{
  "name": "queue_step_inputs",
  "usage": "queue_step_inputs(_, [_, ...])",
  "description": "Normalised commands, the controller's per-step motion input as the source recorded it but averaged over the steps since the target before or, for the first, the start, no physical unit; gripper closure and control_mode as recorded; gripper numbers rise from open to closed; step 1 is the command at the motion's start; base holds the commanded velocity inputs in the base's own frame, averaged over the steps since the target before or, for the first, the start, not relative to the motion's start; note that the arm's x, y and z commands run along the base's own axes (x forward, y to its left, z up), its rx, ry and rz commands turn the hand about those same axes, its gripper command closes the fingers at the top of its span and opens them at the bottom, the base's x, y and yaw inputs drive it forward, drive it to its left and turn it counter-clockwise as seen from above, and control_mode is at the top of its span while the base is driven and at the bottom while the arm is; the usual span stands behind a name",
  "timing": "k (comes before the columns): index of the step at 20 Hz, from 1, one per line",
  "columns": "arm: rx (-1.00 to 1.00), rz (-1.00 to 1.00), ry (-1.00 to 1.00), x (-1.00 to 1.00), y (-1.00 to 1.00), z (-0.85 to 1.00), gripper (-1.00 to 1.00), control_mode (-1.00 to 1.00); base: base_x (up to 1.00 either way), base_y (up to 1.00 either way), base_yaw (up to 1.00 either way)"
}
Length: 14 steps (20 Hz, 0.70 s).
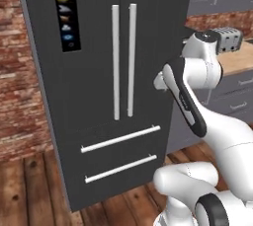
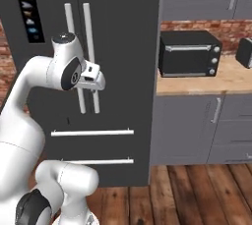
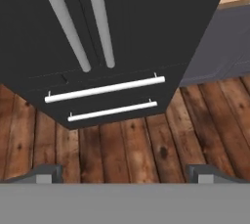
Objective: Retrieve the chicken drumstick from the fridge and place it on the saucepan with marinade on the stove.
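In front of the base I have the fridge (image 1: 106, 72), a tall dark grey slab standing upright on the wooden floor (image 3: 146, 145) with both doors shut. Its long axis runs straight up and down, and its front faces back toward me and the arm. The two pale door handles (image 1: 123, 62) run vertically side by side along the seam between the doors, and below them the two drawer handles (image 1: 120, 153) lie horizontally, one above the other. A column of small icons (image 1: 66, 10) sits high on the left door. From the hand camera I look down the fridge front, with the lower ends of the door handles at the top and the drawer bars beneath. My gripper (image 3: 124, 173) hangs in front of the doors, clear of them, with its fingers (image 3: 46, 173) spread wide apart and nothing between them. In the right base view the hand (image 2: 91, 77) sits level with the lower part of the door handles. To the right of the fridge I see a wooden counter (image 2: 197, 84) over grey cabinets, a black toaster oven (image 2: 189, 53) on it, and a silver toaster (image 1: 227, 39) further along against the brick wall (image 1: 20, 72).
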Motion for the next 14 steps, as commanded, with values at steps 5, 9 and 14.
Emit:
queue_step_inputs(5, [0.0, 0.0, 0.0, 0.0, 0.0, 0.0, -1.0, 1.0, 0.0, 0.0, 0.31])
queue_step_inputs(9, [0.0, 0.0, 0.0, 0.0, 0.0, 0.0, -1.0, 1.0, 0.0, 0.0, 0.0])
queue_step_inputs(14, [0.0, 0.0, 0.0, 0.0, 0.0, 0.0, -1.0, 1.0, 0.2, 0.0, 0.0])
